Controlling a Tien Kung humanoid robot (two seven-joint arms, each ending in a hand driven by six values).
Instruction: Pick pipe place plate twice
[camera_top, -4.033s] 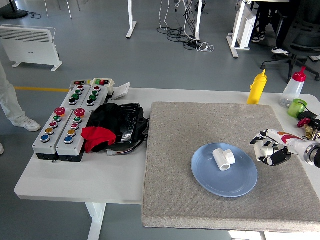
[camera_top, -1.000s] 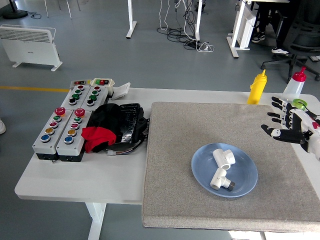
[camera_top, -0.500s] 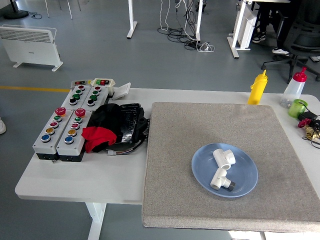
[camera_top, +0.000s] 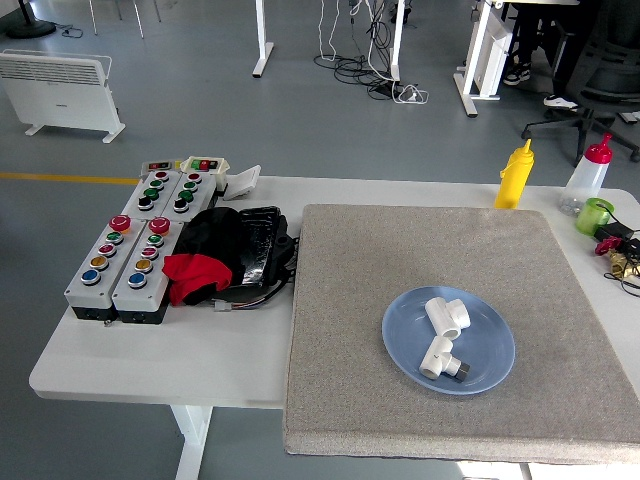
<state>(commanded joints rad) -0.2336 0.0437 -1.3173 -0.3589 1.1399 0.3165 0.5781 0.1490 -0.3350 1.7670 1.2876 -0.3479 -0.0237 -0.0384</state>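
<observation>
Blue plate (camera_top: 490, 372) sits on the grey mat (camera_top: 400, 400), toward mat's near-middle part. Two white pipe fittings inside it: elbow fitting w/ grey metal end (camera_top: 439, 358) lies at plate's near side, T-shaped fitting (camera_top: 448, 316) at plate's far side, just beside the elbow; can't tell if they touch. Both fully within plate rim.

No robot hand in view, left or right, so can't tell their state.

Left of plate, off the mat on the white table (camera_top: 150, 365): black bundle w/ red cloth (camera_top: 195, 272) on it, then two grey button boxes (camera_top: 125, 262) w/ coloured buttons, further left of plate.

Beyond plate, past mat's far edge: yellow squeeze bottle (camera_top: 515, 175). Far right of plate: clear bottle w/ red cap (camera_top: 588, 172), green cup (camera_top: 594, 215), contents of each not discernible.
</observation>
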